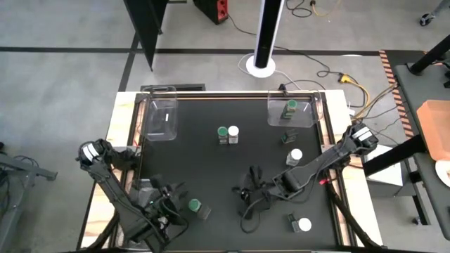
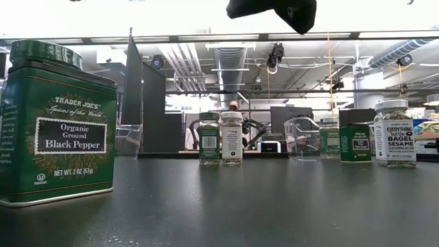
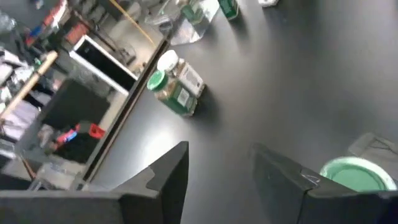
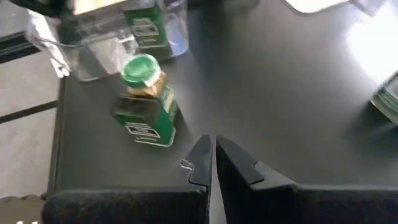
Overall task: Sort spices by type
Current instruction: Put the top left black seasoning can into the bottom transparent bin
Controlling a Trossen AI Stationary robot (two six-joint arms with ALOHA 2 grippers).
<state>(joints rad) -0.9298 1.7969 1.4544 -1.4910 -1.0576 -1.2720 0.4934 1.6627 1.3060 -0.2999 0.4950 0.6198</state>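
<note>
A green black-pepper tin (image 1: 194,206) (image 2: 58,130) beside a jar with a round green lid (image 3: 357,174) stands near the table's near left. My left gripper (image 1: 171,200) (image 3: 217,180) is open beside it, with the lid outside the gap. A green-lidded jar (image 1: 223,133) and a white-lidded jar (image 1: 233,132) stand together mid-table (image 3: 171,84). My right gripper (image 1: 252,184) (image 4: 212,158) hovers shut above the near middle. Ahead of it stands a green-lidded jar (image 4: 144,102). Another green-lidded jar (image 1: 290,107) stands in the far right tray (image 1: 309,116).
An empty clear tray (image 1: 160,116) sits at the far left. White-lidded jars stand at the right (image 1: 294,156) and near right (image 1: 304,225), and a small green container (image 1: 287,138) stands between the right one and the tray. Cables hang under my right arm (image 1: 246,211).
</note>
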